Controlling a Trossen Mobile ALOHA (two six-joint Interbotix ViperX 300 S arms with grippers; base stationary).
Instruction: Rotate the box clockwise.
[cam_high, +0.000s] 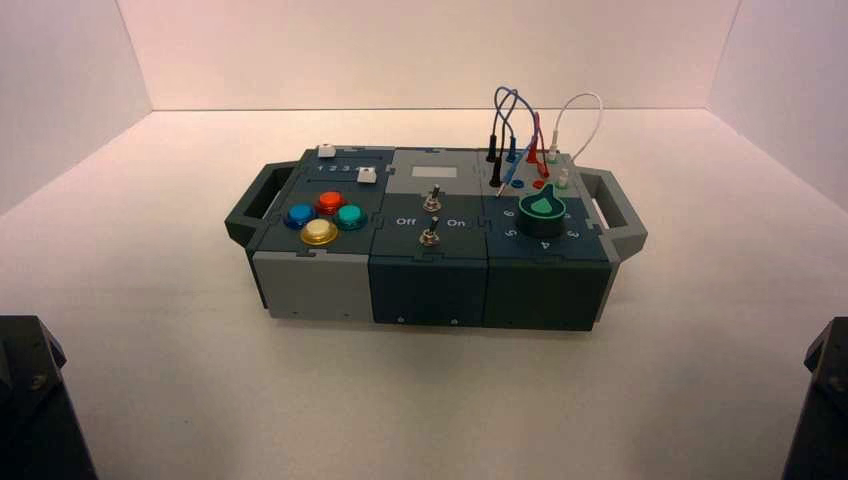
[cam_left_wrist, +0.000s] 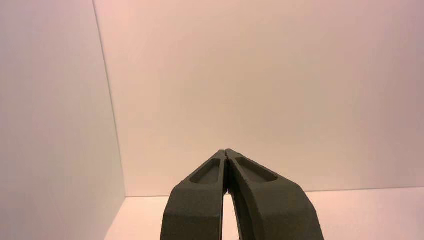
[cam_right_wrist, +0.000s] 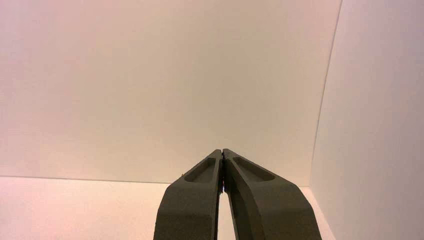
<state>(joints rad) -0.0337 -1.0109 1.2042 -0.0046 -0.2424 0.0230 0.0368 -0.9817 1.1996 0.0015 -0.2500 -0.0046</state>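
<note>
The long dark-teal and grey box stands in the middle of the white floor, its long side facing me, slightly turned. It has end handles: one on the left, one on the right. On top are four coloured buttons, two toggle switches, a green dial and looped wires. My left gripper is shut and empty, parked at the near left. My right gripper is shut and empty, parked at the near right. Both point at the back wall, far from the box.
White walls enclose the floor at the back and both sides. Parts of my arms show at the lower left corner and lower right corner of the high view. Open floor lies all round the box.
</note>
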